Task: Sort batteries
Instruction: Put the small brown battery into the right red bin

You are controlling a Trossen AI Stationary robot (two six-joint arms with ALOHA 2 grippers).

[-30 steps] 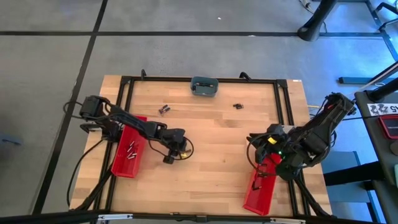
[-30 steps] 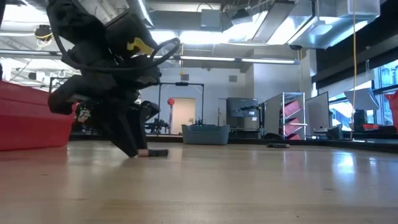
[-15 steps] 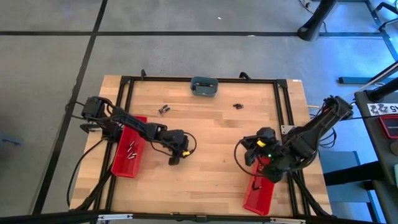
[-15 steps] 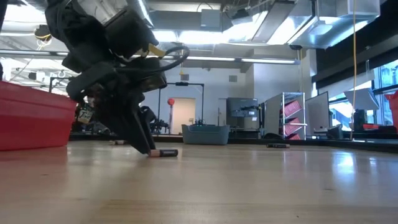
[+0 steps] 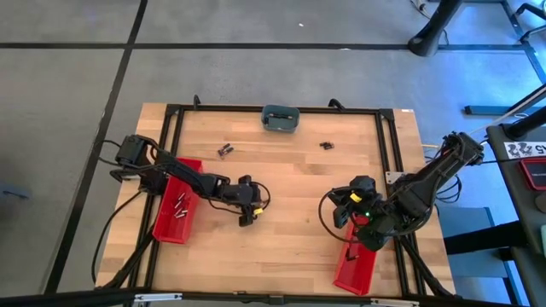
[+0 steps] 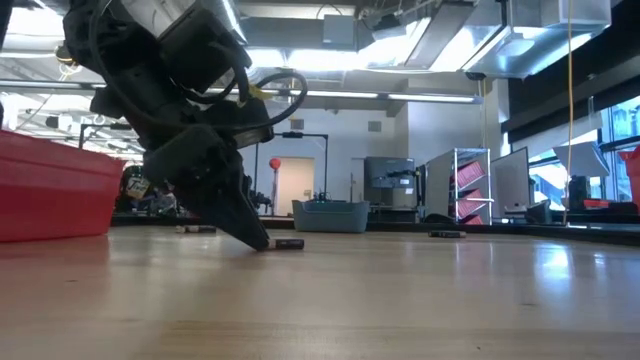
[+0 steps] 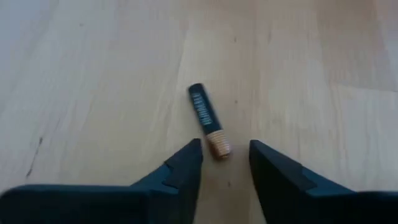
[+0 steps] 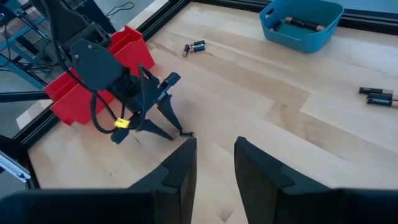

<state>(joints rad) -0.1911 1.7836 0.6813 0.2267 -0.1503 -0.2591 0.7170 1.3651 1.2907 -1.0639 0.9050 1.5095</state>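
One battery (image 7: pixel 205 118), black with a copper end, lies flat on the wooden table near its middle. My left gripper (image 7: pixel 225 155) is open and slants down at it from the table's left; its two fingertips stand either side of the copper end (image 7: pixel 218 144). The low view shows the battery (image 6: pixel 289 243) just ahead of the fingertip (image 6: pixel 262 241). My right gripper (image 8: pixel 214 152) is open, holds nothing and hangs high over the table's right side (image 5: pixel 339 209). Other batteries (image 5: pixel 225 150) (image 5: pixel 326 145) lie loose near the far edge. My left gripper has its fingertips (image 7: pixel 194 152) close beside the battery's copper end (image 7: pixel 218 144); whether either finger touches it I cannot tell. The battery lies flat on the table, along the line of the fingers.
A red bin (image 5: pixel 177 211) with several batteries stands at the left, under my left arm. Another red bin (image 5: pixel 354 269) stands at the near right, below my right arm. A grey-blue dish (image 5: pixel 280 118) holding batteries (image 8: pixel 301 23) sits at the far edge. A black frame (image 5: pixel 388 145) borders the table.
My left gripper has gone toward the table's right edge, low over the wood, and has rolled about its own line. The battery at its tips has slid the same way along the table. My right arm has shifted a little toward the table's left.
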